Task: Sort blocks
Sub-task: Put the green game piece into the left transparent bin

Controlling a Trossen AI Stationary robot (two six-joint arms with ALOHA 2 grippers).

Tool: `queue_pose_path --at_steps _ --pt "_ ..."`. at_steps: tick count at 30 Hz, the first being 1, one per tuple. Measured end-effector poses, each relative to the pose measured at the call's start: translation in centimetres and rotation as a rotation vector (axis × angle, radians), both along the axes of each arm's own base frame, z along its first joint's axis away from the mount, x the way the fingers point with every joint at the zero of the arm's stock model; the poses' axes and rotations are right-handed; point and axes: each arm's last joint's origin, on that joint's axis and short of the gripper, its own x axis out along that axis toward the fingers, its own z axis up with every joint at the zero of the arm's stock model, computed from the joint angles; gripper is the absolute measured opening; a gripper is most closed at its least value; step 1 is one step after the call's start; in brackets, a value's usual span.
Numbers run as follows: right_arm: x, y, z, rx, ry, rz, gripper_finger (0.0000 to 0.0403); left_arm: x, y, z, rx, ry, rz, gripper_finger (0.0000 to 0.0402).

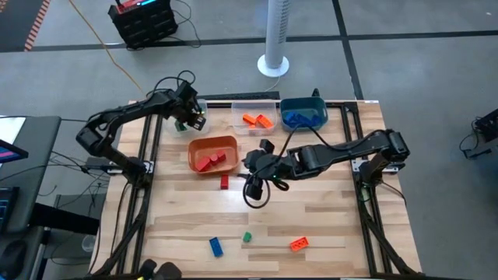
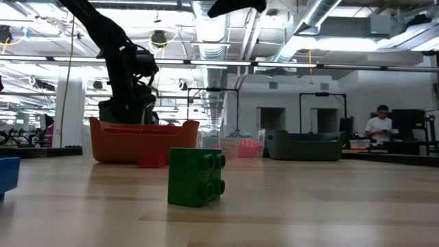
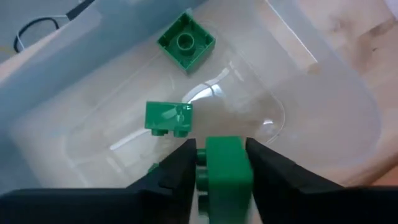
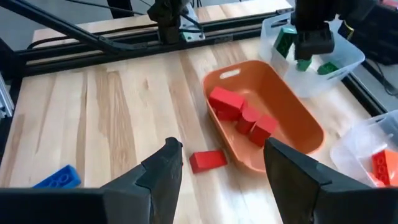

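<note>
My left gripper (image 1: 191,118) (image 3: 221,149) hovers over the clear bin (image 3: 323,106) at the table's far left and is shut on a green block (image 3: 227,167). At least three more green blocks (image 3: 185,42) (image 3: 168,118) lie on that bin's floor. My right gripper (image 1: 250,165) (image 4: 222,149) is open above the table next to the orange bin (image 4: 298,134), which holds red blocks (image 4: 239,112). A lone red block (image 4: 208,160) (image 1: 224,182) lies flat on the table against the bin's near wall, below the open fingers. Blue (image 1: 215,246), green (image 1: 247,236) (image 2: 197,177) and orange (image 1: 298,244) blocks lie near the near edge. My left gripper pinches the green block between its two fingers, one on each of two opposite sides (image 3: 211,163); the studs face one finger. The fingers point down from above. The block is lifted clear, over the clear bin's floor.
A second clear bin (image 1: 257,115) with orange blocks and a teal bin (image 1: 303,113) with blue blocks stand along the far edge. Bare wood shows between the bins and the loose blocks. A person (image 2: 378,127) stands far off in the room.
</note>
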Motion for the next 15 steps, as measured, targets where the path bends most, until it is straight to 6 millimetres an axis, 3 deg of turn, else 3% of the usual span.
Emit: queue_pose_path --at_steps 6,10,15 --pt "-0.1 0.3 0.0 0.009 0.002 0.0 0.0227 -0.4 -0.4 1.3 0.053 -0.011 0.013 0.0194" --pt "-0.3 0.4 -0.2 0.005 0.029 0.008 0.0227 -1.1 -1.3 3.4 0.109 -0.082 -0.012 0.0216" --pt "-0.8 1.1 -1.5 0.039 0.119 0.089 0.0227 -1.2 -5.2 7.0 0.199 -0.163 -0.207 0.0209"
